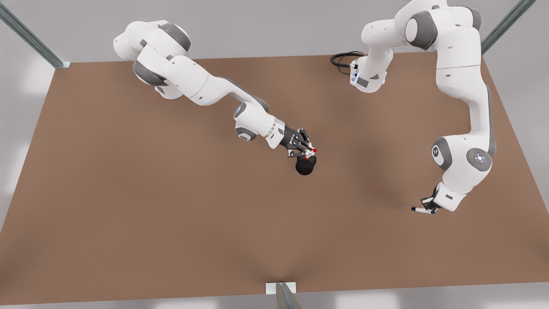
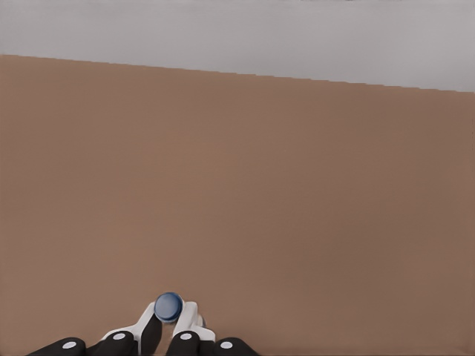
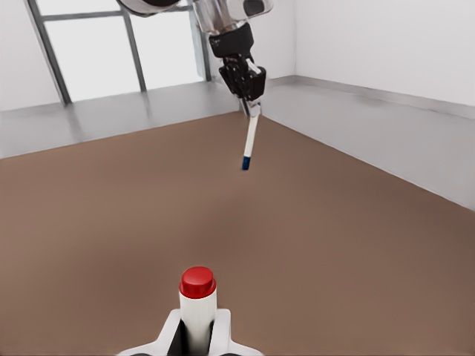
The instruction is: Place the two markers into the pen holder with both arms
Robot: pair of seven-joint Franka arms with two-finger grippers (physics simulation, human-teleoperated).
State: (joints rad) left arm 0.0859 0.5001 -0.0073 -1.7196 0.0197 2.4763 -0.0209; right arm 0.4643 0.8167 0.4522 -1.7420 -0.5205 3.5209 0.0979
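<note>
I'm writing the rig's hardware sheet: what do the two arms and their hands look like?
Both arms are glossy white jointed tubes with grey joint covers. The left arm shows a round grey disc with small markings and a black cable looped near its base. The right hand and left hand are small, black and two-fingered, with pale pads.

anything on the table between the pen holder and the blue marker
Nothing: in the front view, bare brown table lies between the pen holder and the blue marker.

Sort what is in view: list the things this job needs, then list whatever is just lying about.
Job:
red marker, shut in right hand
blue marker, shut in left hand
pen holder, below right hand

Lying about:
black cable, far edge of table
</note>
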